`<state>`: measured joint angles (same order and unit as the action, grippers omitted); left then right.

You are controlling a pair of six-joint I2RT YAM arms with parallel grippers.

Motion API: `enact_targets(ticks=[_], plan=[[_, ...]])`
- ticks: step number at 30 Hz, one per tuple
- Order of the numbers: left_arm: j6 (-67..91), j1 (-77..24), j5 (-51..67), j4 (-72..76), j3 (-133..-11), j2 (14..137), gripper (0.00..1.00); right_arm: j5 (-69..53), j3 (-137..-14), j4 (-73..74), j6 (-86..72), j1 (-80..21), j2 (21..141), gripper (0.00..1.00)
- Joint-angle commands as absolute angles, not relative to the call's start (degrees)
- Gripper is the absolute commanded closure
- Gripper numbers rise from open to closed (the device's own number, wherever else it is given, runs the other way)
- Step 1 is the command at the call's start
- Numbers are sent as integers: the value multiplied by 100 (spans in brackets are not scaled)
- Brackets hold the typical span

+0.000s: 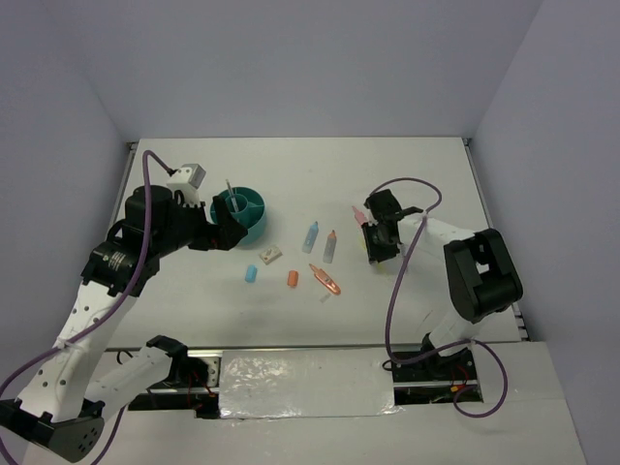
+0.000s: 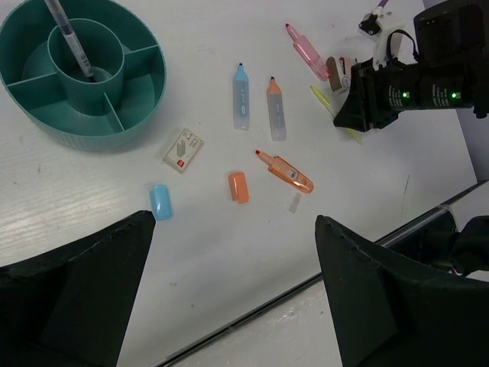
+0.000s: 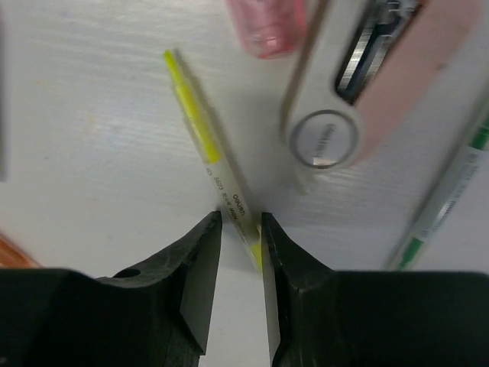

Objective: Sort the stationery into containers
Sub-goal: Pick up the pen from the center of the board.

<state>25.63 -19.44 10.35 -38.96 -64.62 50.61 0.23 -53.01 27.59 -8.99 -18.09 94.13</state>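
**Right fingers straddle a yellow pen; left jaws spread wide above the loose items**

Nearest the arm bases, the orange highlighter (image 2: 286, 172) lies on the white table (image 2: 61, 176) with a small clear cap (image 2: 295, 202) just beside it. The orange marker cap and the blue marker cap lie to its left, each apart from the others. The left gripper (image 1: 226, 233) hangs above the table near the organizer's near side, its jaws spread wide and holding nothing.

A little farther off, the whitish-tan piece (image 2: 183, 150) lies between the marker caps and the organizer. The blue marker (image 2: 241, 95) and the orange marker (image 2: 276, 108) lie side by side, close but not touching.

To the right, the right gripper (image 3: 241, 229) is down at the table. Its jaws are drawn narrow around one end of the thin yellow pen (image 3: 210, 145); a sliver of table shows on each side, so they are not pinching it. Just beside the pen lie a pink-and-white folding tool (image 3: 325, 138), a green-and-white pen (image 3: 451, 199) and the pink marker (image 2: 306, 50).

Farthest, on the left, the teal organizer (image 2: 145, 99) stands with one thin pen (image 2: 69, 38) leaning in its centre cup.
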Motion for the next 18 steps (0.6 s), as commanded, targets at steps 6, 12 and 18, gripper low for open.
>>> enact_targets(ticks=[6, 12, 18], plan=[[2470, -1969, 1063, -3700, -6724, 5080, 1, -44, -5405, 2689, -1230, -2522, 9781, 78], [2636, -1969, 844, -3823, -6776, 5194, 1, -700, -5581, 2611, -1204, -2575, 9818, 91], [3189, -2344, 450, -4043, -7110, 6044, 1, -1644, -6458, 3083, -1511, -2532, 8361, 100]])
